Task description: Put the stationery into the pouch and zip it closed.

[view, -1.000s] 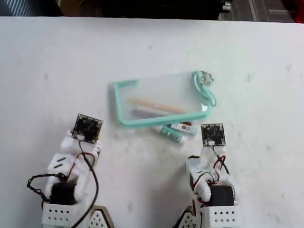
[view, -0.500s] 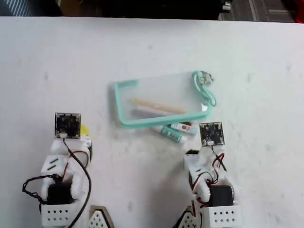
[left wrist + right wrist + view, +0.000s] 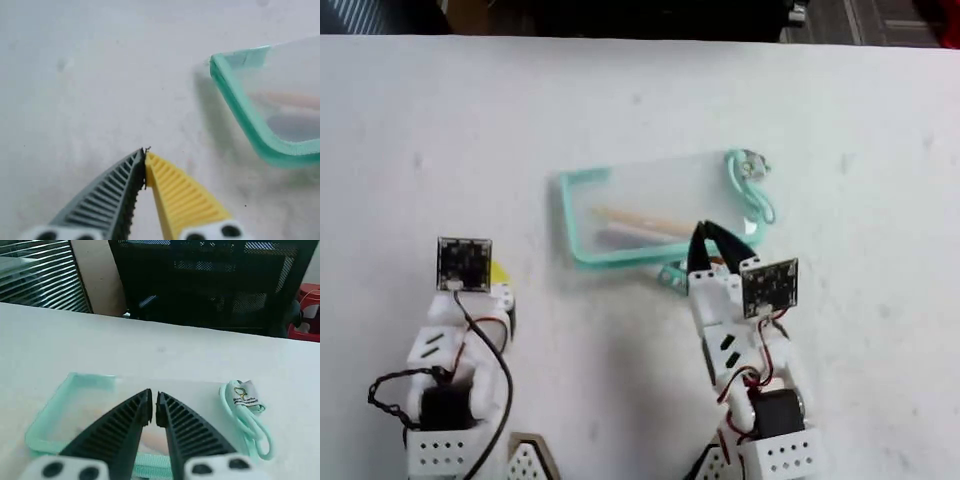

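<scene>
I see the pouch [image 3: 660, 210] lying flat in the middle of the frame on the white table [image 3: 470, 120]. It is frosted with a teal edge, and its teal cord [image 3: 757, 195] curls off the upper right corner. A pencil [image 3: 645, 222] and a darker stick beside it show through the pouch's skin in its lower half.

My right arm [image 3: 750, 340] comes up from the lower right of the high view. The right gripper [image 3: 701, 230] sits over the pouch's lower edge, right of centre. In its own camera the black fingers [image 3: 125, 425] are closed to a thin slit with nothing between them, and they point across the pouch toward its far edge. A black chair [image 3: 210, 280] stands beyond the table.

Just below the pouch, a small teal-and-white item [image 3: 669, 276] lies outside it, partly hidden under the right arm. I can't tell what it is.

My left arm [image 3: 450, 350] is at the lower left, well apart from the pouch. The left gripper [image 3: 145, 151] has its grey and yellow tips touching and holds nothing. It is over bare table, with the pouch's teal corner [image 3: 220, 65] off to the upper right of that view.
</scene>
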`<state>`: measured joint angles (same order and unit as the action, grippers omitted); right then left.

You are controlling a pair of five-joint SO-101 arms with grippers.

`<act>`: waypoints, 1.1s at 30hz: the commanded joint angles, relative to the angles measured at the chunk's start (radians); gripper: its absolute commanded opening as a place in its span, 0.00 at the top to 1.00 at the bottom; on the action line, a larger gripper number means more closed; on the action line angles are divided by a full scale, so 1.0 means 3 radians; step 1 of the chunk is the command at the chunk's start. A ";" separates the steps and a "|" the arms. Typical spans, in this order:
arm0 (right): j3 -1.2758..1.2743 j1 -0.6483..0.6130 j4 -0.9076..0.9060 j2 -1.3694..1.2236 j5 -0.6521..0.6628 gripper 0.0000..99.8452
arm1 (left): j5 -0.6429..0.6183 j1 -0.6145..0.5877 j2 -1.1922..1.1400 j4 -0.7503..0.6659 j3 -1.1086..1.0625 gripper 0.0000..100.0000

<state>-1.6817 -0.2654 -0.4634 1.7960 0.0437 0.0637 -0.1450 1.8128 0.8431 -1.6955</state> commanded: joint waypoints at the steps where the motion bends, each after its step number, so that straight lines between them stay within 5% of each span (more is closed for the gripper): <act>1: -0.0026 -0.0049 -0.0258 0.0013 -0.0026 0.98 | -0.0010 0.0038 0.0033 -0.0097 0.0046 0.98; 13: -0.0026 -0.0018 -0.0892 0.0018 -0.0005 0.98 | -0.0015 0.0412 0.0033 -0.0020 0.0046 0.98; 30: -0.0026 0.0391 -0.0857 0.0023 0.0000 0.98 | -0.0010 0.0448 0.0033 0.0061 0.0113 0.98; 33: -0.0026 0.0534 -0.0754 0.0023 0.0000 0.98 | 0.0261 0.0442 0.0033 0.0240 0.0194 0.98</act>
<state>-1.6817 -0.1473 -0.7196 1.7944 0.0437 0.0667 -0.0238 1.8128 0.8646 -1.6924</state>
